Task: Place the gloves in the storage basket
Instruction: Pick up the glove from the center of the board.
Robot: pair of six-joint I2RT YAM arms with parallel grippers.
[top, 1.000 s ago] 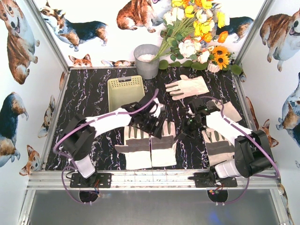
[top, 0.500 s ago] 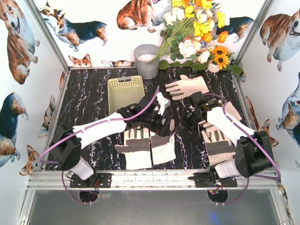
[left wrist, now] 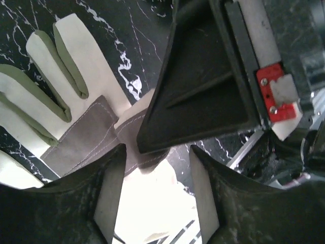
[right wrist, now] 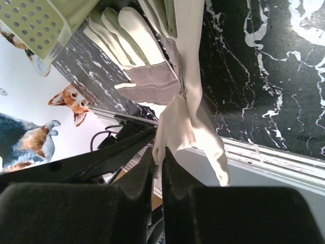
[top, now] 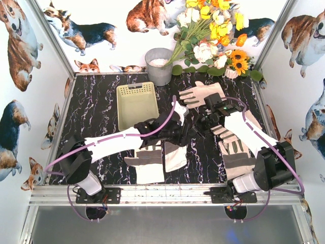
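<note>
5 gloves (top: 200, 94) (top: 147, 165) (top: 175, 156) (top: 234, 157) vis., 1 basket (top: 137, 86), 1 bucket (top: 159, 66), 1 flower bunch (top: 213, 30), 2 arms (top: 111, 142) (top: 244, 132).

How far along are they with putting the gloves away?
Done: nothing yet; the basket looks empty. In hand: the right gripper pinches one glove, holding its edge off the table, the left gripper open close by. Left: that glove, the flat glove beside it, the glove near the flowers, the two gloves under the right arm.

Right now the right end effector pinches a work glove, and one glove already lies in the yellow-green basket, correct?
Not quite: the top external view shows the yellow-green basket empty. The right end effector does pinch a work glove.
</note>
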